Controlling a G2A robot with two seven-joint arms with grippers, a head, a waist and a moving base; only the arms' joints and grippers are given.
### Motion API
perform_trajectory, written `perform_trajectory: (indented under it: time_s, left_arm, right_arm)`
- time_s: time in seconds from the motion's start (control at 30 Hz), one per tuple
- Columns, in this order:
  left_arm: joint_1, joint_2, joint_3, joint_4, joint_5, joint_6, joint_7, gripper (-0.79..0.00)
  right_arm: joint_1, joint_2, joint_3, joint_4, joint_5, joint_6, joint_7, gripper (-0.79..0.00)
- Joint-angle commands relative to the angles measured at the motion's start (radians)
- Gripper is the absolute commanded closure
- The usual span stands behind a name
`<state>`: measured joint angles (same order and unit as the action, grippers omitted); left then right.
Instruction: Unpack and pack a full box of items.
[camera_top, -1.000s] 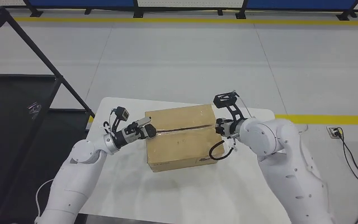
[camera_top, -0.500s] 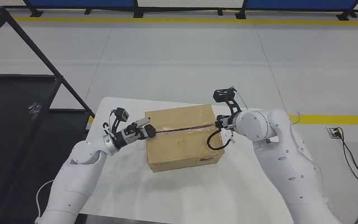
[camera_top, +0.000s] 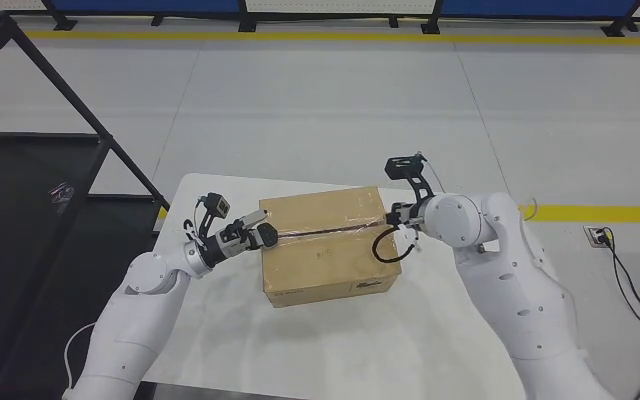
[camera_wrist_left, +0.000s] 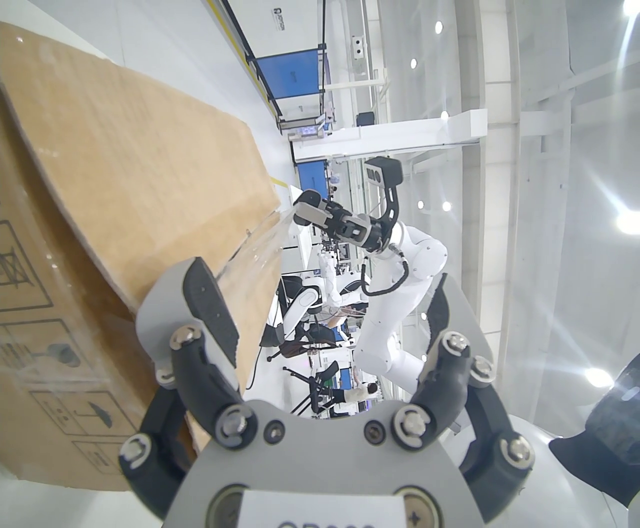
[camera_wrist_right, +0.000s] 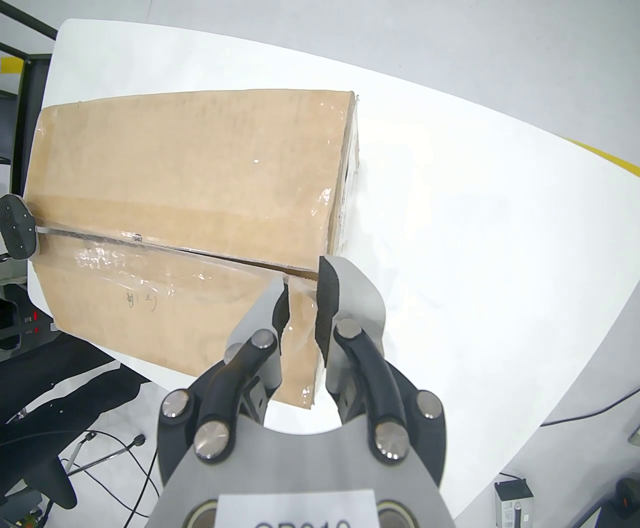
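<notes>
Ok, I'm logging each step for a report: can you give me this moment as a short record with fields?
item: cardboard box, closed, standing on the white table
seal: clear tape runs along the top seam
left gripper: open, at one end of the seam
right gripper: at the opposite end of the seam, at the box's top edge
stage: box not yet opened, nothing unpacked

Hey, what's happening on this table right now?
A two-armed robot is working on a closed cardboard box on the white table. Its left gripper, open, sits at one end of the taped top seam. The right gripper is at the opposite end, narrowly open around the tape there. The flaps are not yet opened.
</notes>
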<state>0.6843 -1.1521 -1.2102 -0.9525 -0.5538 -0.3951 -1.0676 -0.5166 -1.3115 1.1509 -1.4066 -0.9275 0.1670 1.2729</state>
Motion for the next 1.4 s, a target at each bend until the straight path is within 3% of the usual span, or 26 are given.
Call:
perform_trajectory:
  time_s: [0.0,0.4,0.6,0.83,0.93,1.0,1.1,1.2,1.23,1.37]
  left_arm:
    - [0.000,0.000,-0.001,0.000,0.001,0.001,0.000,-0.785]
    - [0.001,0.000,-0.006,0.008,-0.007,-0.004,-0.007,-0.785]
    - [0.001,-0.001,-0.008,0.008,-0.007,-0.004,-0.007,-0.785]
    - [-0.001,-0.002,-0.006,0.008,-0.005,-0.001,-0.011,-0.785]
    - [-0.002,-0.002,-0.006,0.009,-0.005,-0.002,-0.011,-0.785]
    - [-0.002,-0.002,-0.006,0.008,-0.005,-0.002,-0.010,-0.785]
    - [-0.002,-0.003,-0.006,0.008,-0.004,-0.003,-0.009,-0.785]
    - [0.001,-0.003,-0.007,0.006,-0.006,-0.004,-0.009,-0.785]
    - [0.002,-0.003,-0.007,0.005,-0.007,-0.005,-0.009,-0.785]
    - [0.009,-0.003,-0.007,-0.002,-0.006,-0.007,-0.009,-0.785]
  right_arm:
    - [-0.001,0.001,0.001,0.000,-0.002,0.003,-0.007,-0.203]
    - [-0.002,0.003,0.003,-0.014,-0.024,0.021,-0.050,-0.219]
    - [-0.012,0.006,0.014,-0.029,-0.026,0.029,-0.065,-0.308]
    - [-0.045,0.011,0.031,-0.074,-0.038,0.047,-0.113,-0.311]
    - [-0.070,0.011,0.027,-0.134,-0.025,0.015,-0.159,-0.332]
    - [-0.089,0.010,0.029,-0.170,0.044,-0.061,-0.197,-0.342]
    - [-0.103,0.012,0.044,-0.177,0.080,-0.124,-0.252,-0.305]
    - [-0.114,0.012,0.049,-0.160,0.152,-0.201,-0.278,-0.135]
    - [-0.106,0.012,0.046,-0.146,0.156,-0.210,-0.274,-0.111]
    - [-0.063,0.004,0.015,-0.055,0.198,-0.202,-0.257,-0.095]
